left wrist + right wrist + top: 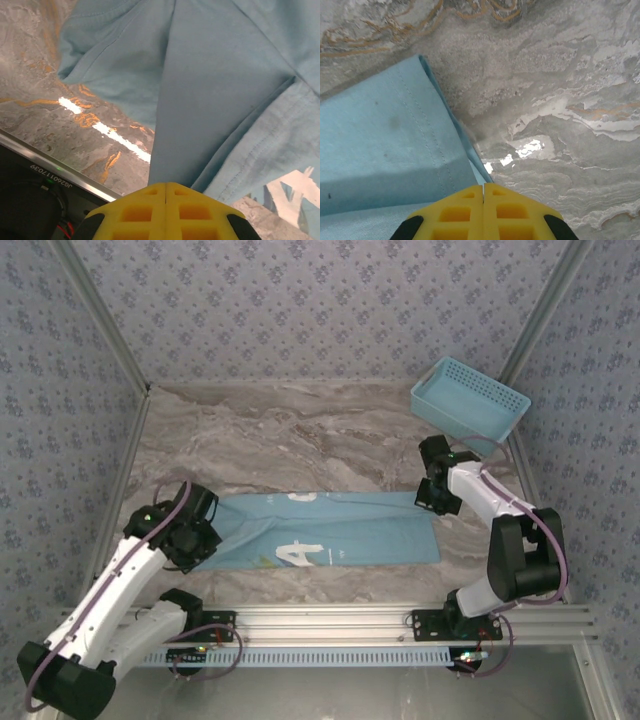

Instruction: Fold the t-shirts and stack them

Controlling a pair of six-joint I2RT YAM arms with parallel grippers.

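count so far: 1x light blue cloth t-shirt with white lettering (330, 530) | 1x light blue plastic lattice basket (470, 405) | 2x white-and-black robot arms (120, 580) (500, 515)

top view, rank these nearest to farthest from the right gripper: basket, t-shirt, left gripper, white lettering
From the right gripper:
1. t-shirt, held at its right end.
2. basket, just behind, far right corner.
3. white lettering, mid-shirt, leftward.
4. left gripper, at the shirt's left end.

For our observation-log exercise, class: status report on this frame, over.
Left gripper shut on t-shirt, left end. Right gripper shut on its right end. T-shirt lies in a long folded strip on the table. Basket back right, not in the way.
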